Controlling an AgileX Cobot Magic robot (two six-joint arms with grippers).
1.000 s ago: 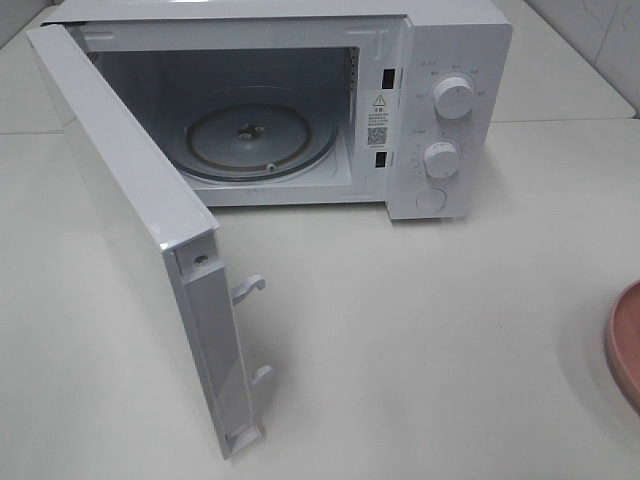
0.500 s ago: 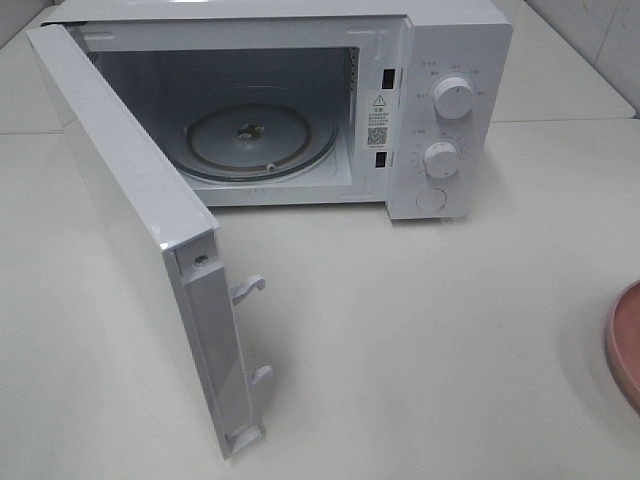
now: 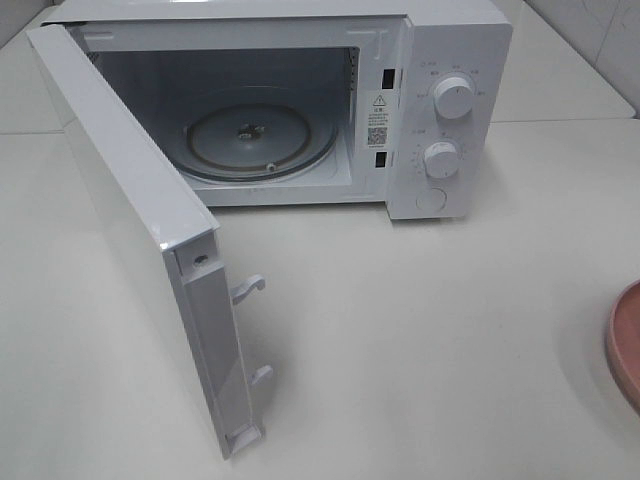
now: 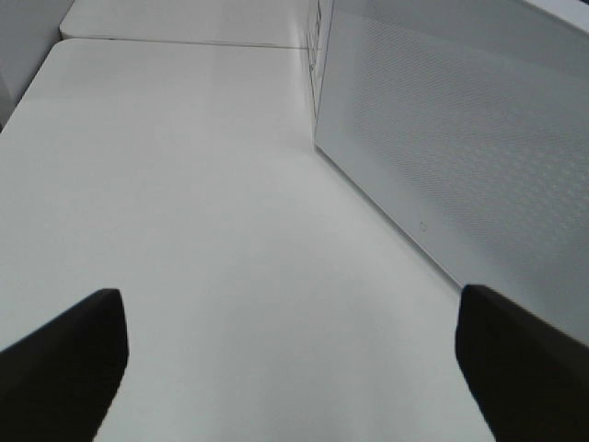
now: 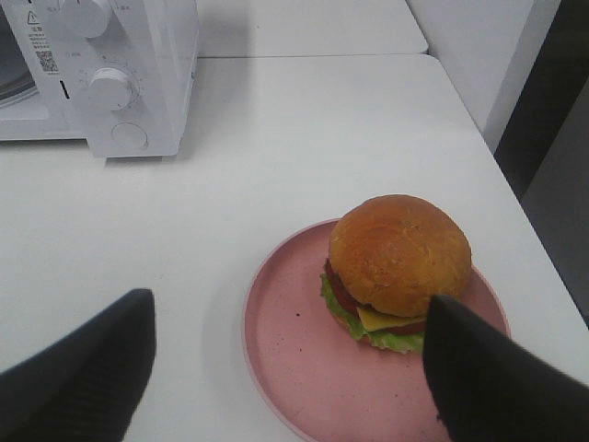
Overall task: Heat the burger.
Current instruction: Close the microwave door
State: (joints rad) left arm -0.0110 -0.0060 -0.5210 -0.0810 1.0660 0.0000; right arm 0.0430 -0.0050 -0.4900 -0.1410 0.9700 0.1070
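Observation:
The burger [image 5: 398, 260], with a golden-brown bun, lettuce, tomato and cheese, sits on a pink plate [image 5: 294, 341] in the right wrist view. My right gripper [image 5: 285, 368] stands open just short of the plate, its dark fingers [image 5: 83, 378] wide apart with nothing between them. Only the plate's rim [image 3: 625, 345] shows at the right edge of the high view; the burger is out of that view. The white microwave [image 3: 450, 120] stands at the back with its door [image 3: 130, 220] swung wide open and its glass turntable [image 3: 255, 140] bare. My left gripper [image 4: 290, 368] is open over bare table beside the door's outer face [image 4: 460, 157].
Two knobs [image 3: 453, 98] and a round button sit on the microwave's right-hand panel. The open door juts far forward on the left. The table's right edge [image 5: 497, 157] runs close beside the plate, with a dark gap beyond it.

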